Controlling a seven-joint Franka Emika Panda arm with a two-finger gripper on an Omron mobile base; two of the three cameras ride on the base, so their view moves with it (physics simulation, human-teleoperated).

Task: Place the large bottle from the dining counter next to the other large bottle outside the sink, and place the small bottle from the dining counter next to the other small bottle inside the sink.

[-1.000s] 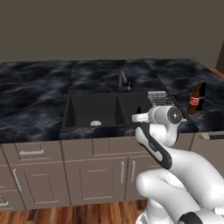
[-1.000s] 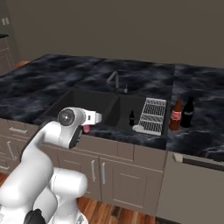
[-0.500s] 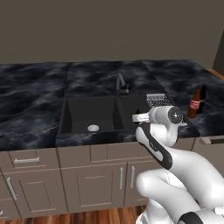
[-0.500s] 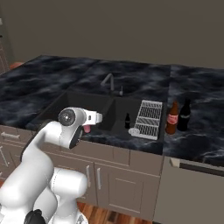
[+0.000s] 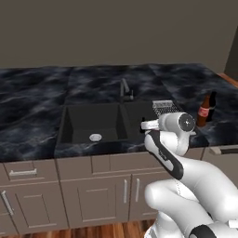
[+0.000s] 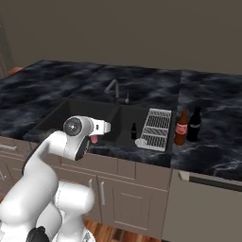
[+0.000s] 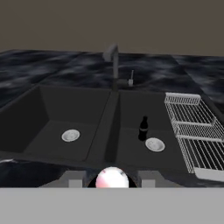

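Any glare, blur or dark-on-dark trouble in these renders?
No glare or hard shadows anywhere; lighting is flat. Hand view: the small dark bottle is low-contrast against the black sink, and the pink bottle in the tool is soft, cut by the bottom edge. Right base view: the black bottle blends into the dark counter.

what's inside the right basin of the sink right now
A tiny dark bottle stands beside the round silver drain. The dish rack overhangs the sink's right edge, hiding the basin wall below it.
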